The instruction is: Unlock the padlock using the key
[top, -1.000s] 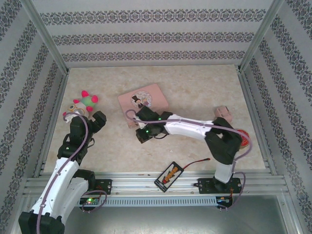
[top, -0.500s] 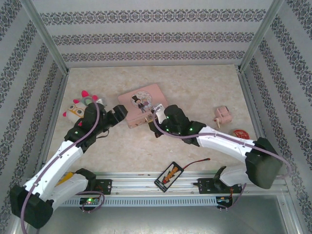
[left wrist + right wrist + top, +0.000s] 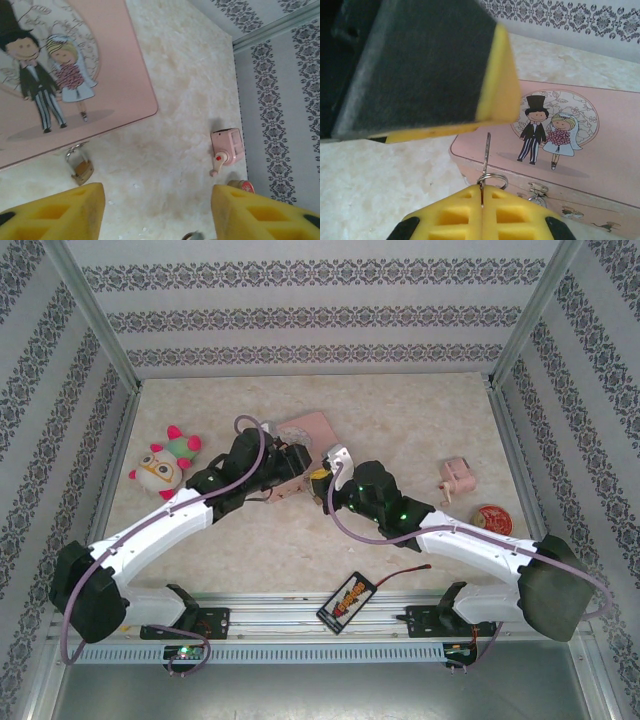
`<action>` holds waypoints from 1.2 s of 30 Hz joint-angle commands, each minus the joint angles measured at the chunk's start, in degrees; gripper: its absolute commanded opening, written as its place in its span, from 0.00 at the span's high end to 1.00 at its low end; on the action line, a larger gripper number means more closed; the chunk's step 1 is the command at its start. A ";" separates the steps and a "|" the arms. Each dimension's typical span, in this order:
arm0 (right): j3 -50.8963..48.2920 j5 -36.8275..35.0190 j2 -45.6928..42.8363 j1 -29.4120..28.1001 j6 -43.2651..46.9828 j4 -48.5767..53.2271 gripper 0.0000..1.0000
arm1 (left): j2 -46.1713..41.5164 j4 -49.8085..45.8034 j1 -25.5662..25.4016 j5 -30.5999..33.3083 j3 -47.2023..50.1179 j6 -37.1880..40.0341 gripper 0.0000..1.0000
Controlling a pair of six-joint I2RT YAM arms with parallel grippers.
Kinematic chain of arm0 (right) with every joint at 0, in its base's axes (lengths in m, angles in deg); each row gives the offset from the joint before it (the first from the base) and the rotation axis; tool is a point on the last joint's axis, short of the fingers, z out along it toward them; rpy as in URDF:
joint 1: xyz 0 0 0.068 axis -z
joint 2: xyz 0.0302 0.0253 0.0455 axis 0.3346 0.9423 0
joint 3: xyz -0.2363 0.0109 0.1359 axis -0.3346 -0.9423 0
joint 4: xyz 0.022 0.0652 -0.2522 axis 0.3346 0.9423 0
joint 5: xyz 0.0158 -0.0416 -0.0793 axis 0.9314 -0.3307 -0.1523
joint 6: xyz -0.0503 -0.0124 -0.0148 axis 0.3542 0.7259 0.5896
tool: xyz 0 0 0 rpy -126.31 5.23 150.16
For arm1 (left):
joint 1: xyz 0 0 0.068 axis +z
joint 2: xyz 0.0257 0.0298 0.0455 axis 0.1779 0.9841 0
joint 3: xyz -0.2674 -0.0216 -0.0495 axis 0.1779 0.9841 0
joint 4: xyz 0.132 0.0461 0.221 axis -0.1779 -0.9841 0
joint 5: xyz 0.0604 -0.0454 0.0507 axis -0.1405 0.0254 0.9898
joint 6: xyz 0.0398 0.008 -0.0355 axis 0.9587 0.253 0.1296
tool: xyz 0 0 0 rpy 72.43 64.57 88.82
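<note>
While I am watching the left wrist feed, the padlock [image 3: 81, 169] is lying in the lower left of the frame. Its silver shackle is hooked through the clasp on the front edge of the pink tin box [image 3: 100, 75], and its brass body is resting on the table [image 3: 175, 125]. Its long axis is running down the frame and leaning a little right, so the bottom end, where I am expecting the keyhole, is pointing toward the left gripper [image 3: 157, 215]. That gripper is hanging spread wide and grasping nothing, with the padlock just above its left-hand yellow fingertip [image 3: 55, 210] rather than between the two.

On the right wrist feed, the right gripper [image 3: 481, 192] is pinching the key [image 3: 486, 145] at its ring end, pads pressed flat together. The thin blade is standing straight up the frame toward the tin's front wall. A silver fitting [image 3: 537, 192] is showing at that wall's lower edge, lower right of the blade; I cannot tell whether it is clasp or shackle. One blurred finger of the left gripper is looming across the upper left, close to the blade.

From overhead, both grippers are crowding the tin's near side mid-frame, the right one nearer the lock. I am judging that the blade must swing into line with the padlock's long axis and enter from its bottom end while the left steadies the body.

The tin's lid is sitting shut, hiding its contents.
</note>
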 commanded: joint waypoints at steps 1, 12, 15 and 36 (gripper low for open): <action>-0.58 -2.46 -0.75 -0.13 1.21 -2.74 1.00 | 1.25 0.77 -1.40 1.21 -2.59 0.69 0.47; -0.52 -3.60 -0.03 -0.66 1.34 -3.13 1.00 | 3.67 1.14 -2.29 1.22 -2.85 -0.05 0.66; -0.41 -3.61 0.31 -0.91 1.32 -3.09 1.00 | 4.31 1.80 -2.38 0.77 -2.93 -0.14 0.73; 0.83 -6.31 0.15 -2.07 -2.03 0.52 0.69 | 2.80 8.14 -2.44 1.72 2.68 1.49 1.00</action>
